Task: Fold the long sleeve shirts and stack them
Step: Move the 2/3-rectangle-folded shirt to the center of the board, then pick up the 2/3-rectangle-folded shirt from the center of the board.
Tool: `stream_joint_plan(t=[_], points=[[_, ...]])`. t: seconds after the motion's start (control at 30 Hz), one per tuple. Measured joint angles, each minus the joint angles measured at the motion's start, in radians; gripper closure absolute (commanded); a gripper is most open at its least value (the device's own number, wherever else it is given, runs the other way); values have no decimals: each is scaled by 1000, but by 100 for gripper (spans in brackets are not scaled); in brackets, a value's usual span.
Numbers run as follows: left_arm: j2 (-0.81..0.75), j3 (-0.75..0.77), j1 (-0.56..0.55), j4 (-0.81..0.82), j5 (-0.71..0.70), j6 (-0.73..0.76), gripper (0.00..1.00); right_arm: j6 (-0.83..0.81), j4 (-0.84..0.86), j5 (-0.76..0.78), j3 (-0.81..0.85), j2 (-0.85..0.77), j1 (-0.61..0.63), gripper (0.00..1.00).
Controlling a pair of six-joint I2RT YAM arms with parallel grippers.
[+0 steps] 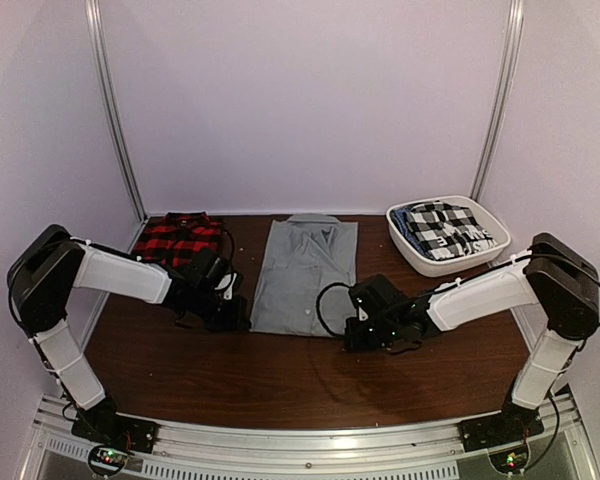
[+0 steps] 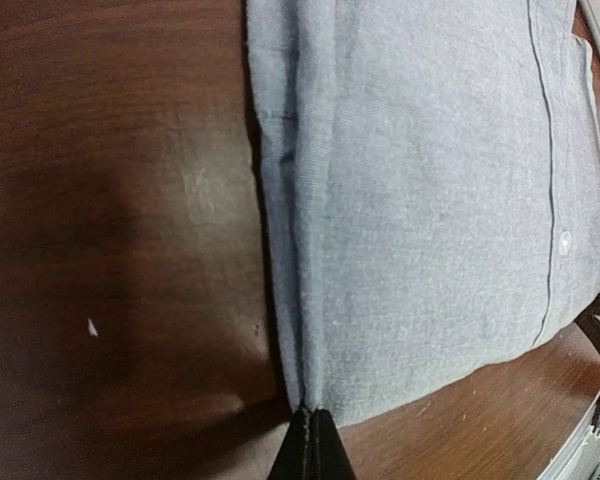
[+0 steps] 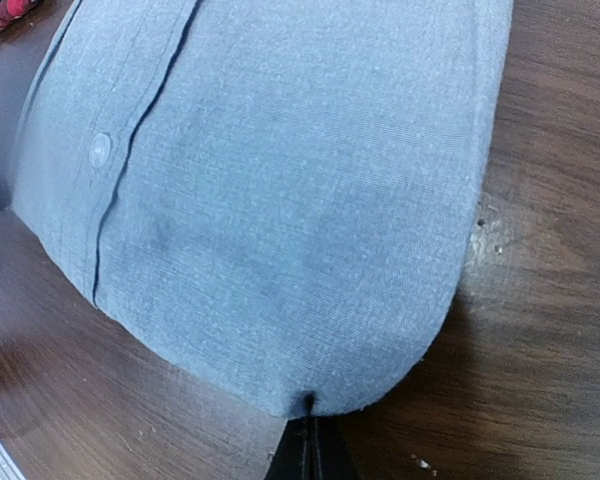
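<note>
The light grey shirt (image 1: 305, 272) lies flat in the middle of the table, sides folded in, collar at the far end. My left gripper (image 1: 242, 312) is shut on its near left corner; in the left wrist view the closed tips (image 2: 314, 425) pinch the folded edge of the grey shirt (image 2: 430, 200). My right gripper (image 1: 352, 322) is shut on the near right corner; in the right wrist view the closed tips (image 3: 310, 420) pinch the hem of the grey shirt (image 3: 280, 200). The red-and-black plaid shirt (image 1: 180, 240) lies folded at the far left.
A white tub (image 1: 448, 237) with black-and-white checked cloth stands at the far right. The dark wooden table (image 1: 280, 370) runs to a metal rail at the near edge. White walls close in the back and sides.
</note>
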Motion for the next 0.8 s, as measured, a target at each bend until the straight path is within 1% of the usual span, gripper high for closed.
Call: stream_joint_plan(t=[0.17,0.33,0.53,0.8], points=[[-60,-63,-33,2,5,-23,100,-5,-26,5,-28,-35,18,100],[-127,-144,-76,3,1,-58,100,-2,-39,10,-92,-97,63,100],[-233,-234,-152,-16,-26,-116,100,24,-79,21,-149,-181,159,100],[-344,-319,-227,-40,-66,-187,100,61,-129,50,-161,-243,257,100]])
